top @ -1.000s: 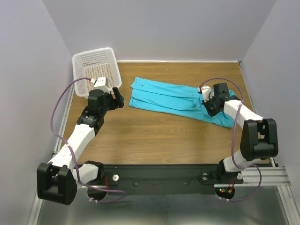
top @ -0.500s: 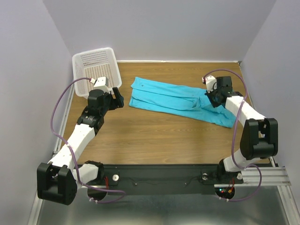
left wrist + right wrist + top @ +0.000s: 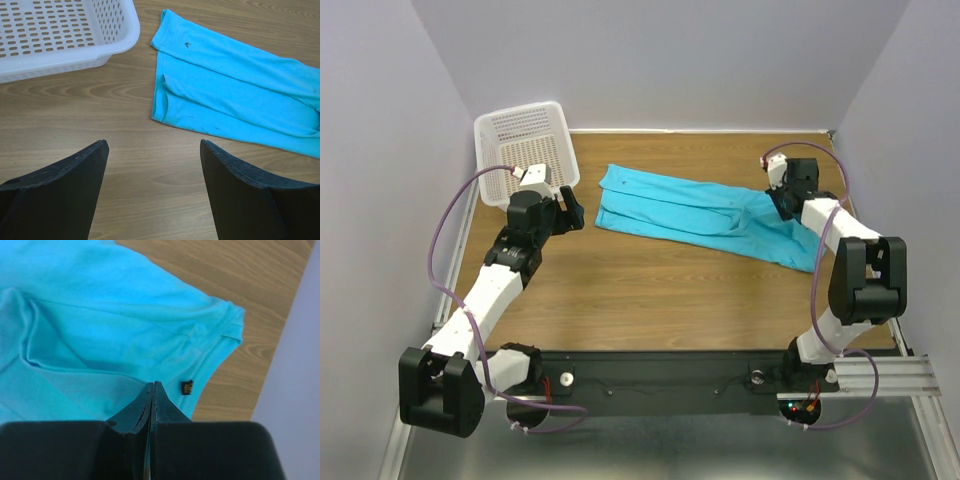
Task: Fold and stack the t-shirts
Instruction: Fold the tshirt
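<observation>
The turquoise t-shirt (image 3: 690, 212) lies flattened in a long strip across the back of the wooden table, slanting from centre to right. In the right wrist view the t-shirt (image 3: 125, 315) fills the left and middle of the picture, with a small dark label (image 3: 186, 387) near its hem. My right gripper (image 3: 783, 190) is at the shirt's far right end; its jaws (image 3: 154, 385) are pressed together on a fold of the cloth. My left gripper (image 3: 570, 212) hovers open just left of the shirt's left end (image 3: 165, 107), with bare wood between its fingers (image 3: 154, 150).
A white perforated basket (image 3: 525, 150) stands at the back left corner, right behind my left gripper; its rim (image 3: 115, 47) shows in the left wrist view. Grey walls close in the table on three sides. Bare wood (image 3: 660, 285) lies between the shirt and the arm bases.
My right gripper has moved away from the near right part of the shirt toward the back right corner, staying shut. The left arm has not moved.
</observation>
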You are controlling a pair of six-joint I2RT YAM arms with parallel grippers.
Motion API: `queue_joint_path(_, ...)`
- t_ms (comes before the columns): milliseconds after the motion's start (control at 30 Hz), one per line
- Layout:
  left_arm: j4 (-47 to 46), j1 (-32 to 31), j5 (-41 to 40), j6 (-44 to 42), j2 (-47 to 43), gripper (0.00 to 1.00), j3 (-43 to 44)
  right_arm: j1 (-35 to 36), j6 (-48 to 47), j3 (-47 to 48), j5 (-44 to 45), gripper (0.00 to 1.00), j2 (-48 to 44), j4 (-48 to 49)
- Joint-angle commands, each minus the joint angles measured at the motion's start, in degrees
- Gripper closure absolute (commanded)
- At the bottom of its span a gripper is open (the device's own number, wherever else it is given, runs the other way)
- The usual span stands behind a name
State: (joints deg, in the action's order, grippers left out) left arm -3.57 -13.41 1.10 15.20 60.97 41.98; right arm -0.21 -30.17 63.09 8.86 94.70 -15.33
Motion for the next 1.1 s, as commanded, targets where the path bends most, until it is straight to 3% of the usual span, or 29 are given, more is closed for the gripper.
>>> queue_joint_path(0, -2.0, 0.0, 0.7, -0.9, -0.4, 0.15, -0.3, -3.0, 0.5, 3.2, 3.3, 0.99, 0.2, 6.2)
queue_joint_path(1067, -2.1, 0.0, 5.1, -1.4, 3.4, 0.16, 0.4, -7.5, 1.2, 0.7, 4.8, 0.99, 1.3, 18.0)
